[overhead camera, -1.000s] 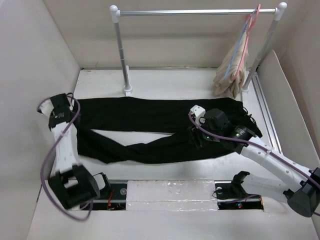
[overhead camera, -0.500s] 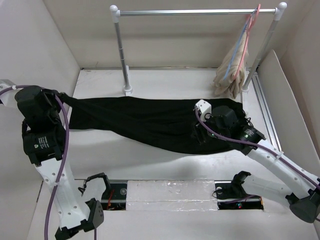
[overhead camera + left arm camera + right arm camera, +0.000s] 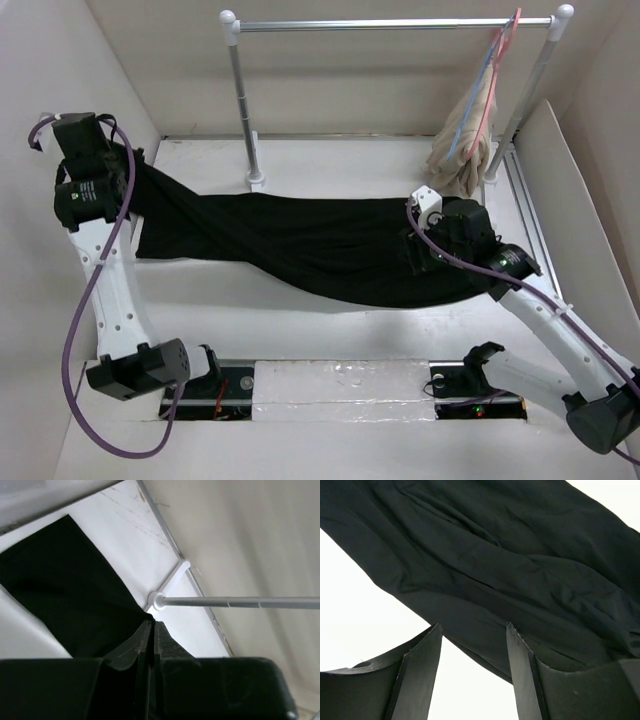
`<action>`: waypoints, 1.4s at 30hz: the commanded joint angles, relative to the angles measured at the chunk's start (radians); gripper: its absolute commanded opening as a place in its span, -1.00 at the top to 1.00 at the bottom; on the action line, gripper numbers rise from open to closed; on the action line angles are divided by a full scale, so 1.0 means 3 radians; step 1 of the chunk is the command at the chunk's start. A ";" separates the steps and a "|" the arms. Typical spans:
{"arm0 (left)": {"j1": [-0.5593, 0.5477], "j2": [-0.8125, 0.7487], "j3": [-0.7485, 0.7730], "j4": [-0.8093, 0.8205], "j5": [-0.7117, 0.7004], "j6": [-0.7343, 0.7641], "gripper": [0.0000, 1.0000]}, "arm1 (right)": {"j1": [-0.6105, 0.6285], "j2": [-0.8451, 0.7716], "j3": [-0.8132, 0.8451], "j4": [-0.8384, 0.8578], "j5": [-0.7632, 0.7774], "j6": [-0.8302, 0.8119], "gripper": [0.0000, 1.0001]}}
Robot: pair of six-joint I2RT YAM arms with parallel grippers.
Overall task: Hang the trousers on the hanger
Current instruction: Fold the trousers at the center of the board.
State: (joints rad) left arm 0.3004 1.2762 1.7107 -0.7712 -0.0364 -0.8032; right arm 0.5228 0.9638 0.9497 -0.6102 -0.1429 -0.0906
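Left jaws clamp trousers (image 3: 300, 240) — right jaws half-open.

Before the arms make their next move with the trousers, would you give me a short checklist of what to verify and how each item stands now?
1. Grip of the left gripper on the trousers: ok, shut on one end, raised off the table.
2. Both legs in that grip: cannot tell.
3. Hold of the right gripper on the other end: not ok, jaws open above the fabric, nothing held.
4. The light-blue hanger in hand: not ok, it hangs on the rail by a beige garment, no gripper at it.
5. Trousers on the hanger: not ok, mostly lying on the table.
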 commanded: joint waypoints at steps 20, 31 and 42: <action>-0.0153 -0.1155 -0.0651 0.0719 -0.0436 0.0121 1.00 | -0.2645 0.0356 -0.0701 -0.0104 -0.0300 0.1033 -0.10; -0.0245 -0.1074 -0.0855 0.0806 -0.0094 0.0463 1.00 | -0.3860 0.0658 -0.1099 0.0504 -0.0306 0.1207 -0.24; -0.0245 -0.0966 -0.0937 0.0909 0.0081 0.0463 1.00 | -0.3742 0.1138 -0.1161 0.0965 -0.0399 0.1268 -0.14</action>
State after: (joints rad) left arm 0.2302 1.0130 1.4315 -0.5648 -0.0265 -0.6804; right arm -0.6071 1.2781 0.5945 -0.4000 -0.2722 0.2695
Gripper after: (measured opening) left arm 0.006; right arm 0.587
